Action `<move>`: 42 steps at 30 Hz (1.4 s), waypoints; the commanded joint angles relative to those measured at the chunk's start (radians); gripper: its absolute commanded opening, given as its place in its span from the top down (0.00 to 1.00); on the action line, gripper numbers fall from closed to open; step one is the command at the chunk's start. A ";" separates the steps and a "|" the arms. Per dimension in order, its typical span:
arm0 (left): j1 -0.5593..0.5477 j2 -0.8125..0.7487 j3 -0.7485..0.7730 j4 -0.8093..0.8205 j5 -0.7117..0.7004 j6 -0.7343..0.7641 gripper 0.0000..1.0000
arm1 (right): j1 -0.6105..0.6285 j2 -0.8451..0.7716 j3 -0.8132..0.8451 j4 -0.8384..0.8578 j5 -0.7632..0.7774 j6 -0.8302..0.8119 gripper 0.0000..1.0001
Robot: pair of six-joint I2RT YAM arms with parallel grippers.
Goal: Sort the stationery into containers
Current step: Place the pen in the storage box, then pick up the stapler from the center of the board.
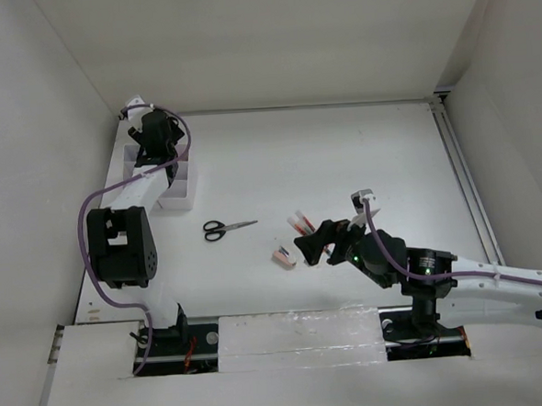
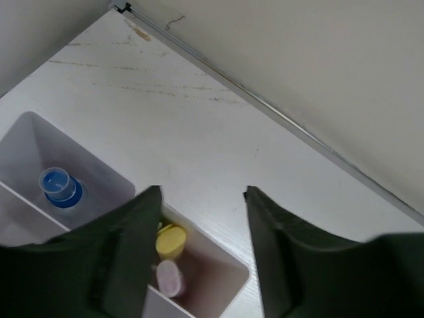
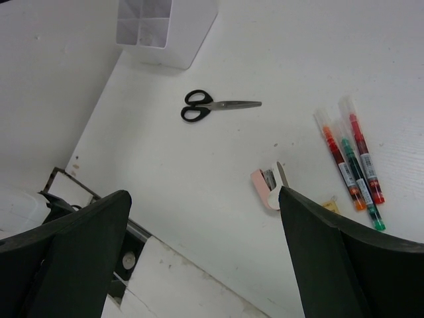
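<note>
white table [image 1: 342, 162], plain pale walls [image 1: 243, 39]

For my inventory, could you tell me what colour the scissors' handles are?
Black; the scissors show best from the right wrist.

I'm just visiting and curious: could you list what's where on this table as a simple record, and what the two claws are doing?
Left gripper: open, above white plastic organizer box
In box: blue-capped clear bottle; yellow highlighter and pink highlighter sharing another compartment
Right gripper: open, holding nothing
Loose on table: black-handled scissors, three clear-barrelled pens, small pink object, tiny tan block
</note>
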 commanded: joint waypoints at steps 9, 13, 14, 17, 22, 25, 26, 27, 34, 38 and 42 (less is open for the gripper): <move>-0.023 -0.210 0.042 -0.023 -0.042 0.008 0.00 | 0.009 0.062 0.041 -0.033 0.027 -0.106 0.01; -0.034 -0.219 0.241 -0.231 0.018 0.008 0.00 | 0.009 0.192 0.098 -0.073 -0.030 -0.205 0.01; -0.034 -0.219 0.285 -0.276 0.071 0.022 0.00 | 0.009 0.212 0.109 -0.091 -0.030 -0.205 0.01; -0.034 -0.194 0.428 -0.414 0.183 0.075 0.00 | 0.009 0.275 0.141 -0.092 -0.030 -0.191 0.01; -0.034 -0.145 0.626 -0.599 0.271 0.136 0.00 | 0.009 0.347 0.153 -0.009 -0.142 -0.201 0.01; -0.034 -0.157 0.665 -0.701 0.295 0.136 0.00 | 0.009 0.447 0.230 -0.047 -0.121 -0.201 0.01; -0.043 -0.171 0.665 -0.710 0.295 0.136 0.00 | 0.009 0.473 0.254 -0.068 -0.093 -0.186 0.01; -0.043 -0.187 0.647 -0.710 0.306 0.136 0.00 | 0.009 0.513 0.294 -0.091 -0.067 -0.169 0.01; -0.043 -0.322 0.528 -0.762 0.497 0.094 0.00 | 0.009 0.660 0.402 -0.193 -0.015 -0.189 0.01; -0.043 -0.455 0.339 -0.707 0.640 0.053 0.00 | -0.063 0.702 0.387 -0.185 -0.140 -0.281 0.01; -0.043 -0.604 0.127 -0.644 0.650 0.042 0.00 | -0.132 0.702 0.330 -0.145 -0.231 -0.290 0.01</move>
